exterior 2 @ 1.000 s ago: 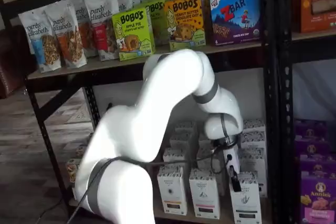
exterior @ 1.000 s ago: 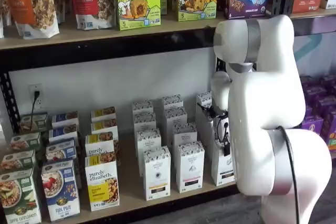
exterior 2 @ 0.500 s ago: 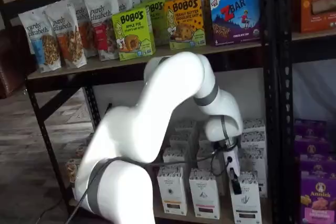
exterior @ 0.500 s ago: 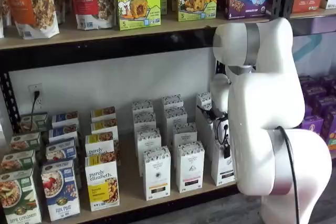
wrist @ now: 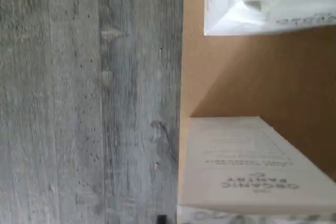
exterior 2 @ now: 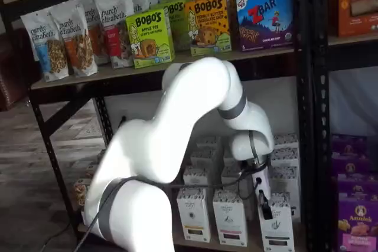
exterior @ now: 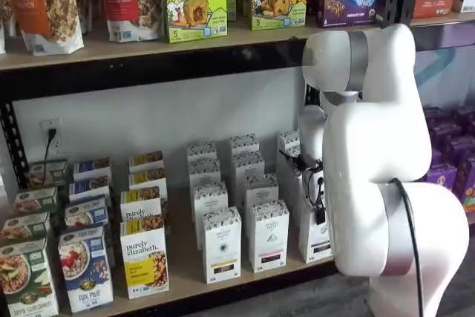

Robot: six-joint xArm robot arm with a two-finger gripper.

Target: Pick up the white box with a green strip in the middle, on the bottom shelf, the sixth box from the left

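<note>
The white box [exterior: 315,237] stands at the right end of the front row on the bottom shelf [exterior: 185,276], partly hidden by my arm. In a shelf view it [exterior 2: 276,228] stands under my gripper [exterior 2: 265,206]. Only black fingers with a cable show at its top front, side-on, so I cannot tell whether they are open. In a shelf view the gripper [exterior: 320,211] hangs in front of the box's upper part. The wrist view shows a white carton [wrist: 252,166] printed "organic pantry" at the edge of the wooden board [wrist: 236,77].
Two more columns of like white boxes [exterior: 222,244] [exterior: 268,234] stand to the left, then purely elizabeth boxes [exterior: 144,257] and cereal boxes [exterior: 86,266]. My white arm [exterior: 386,183] fills the right. The grey floor [wrist: 89,98] lies below the shelf edge.
The arm has shifted only very slightly. The gripper stays at the same white box, perhaps a touch lower.
</note>
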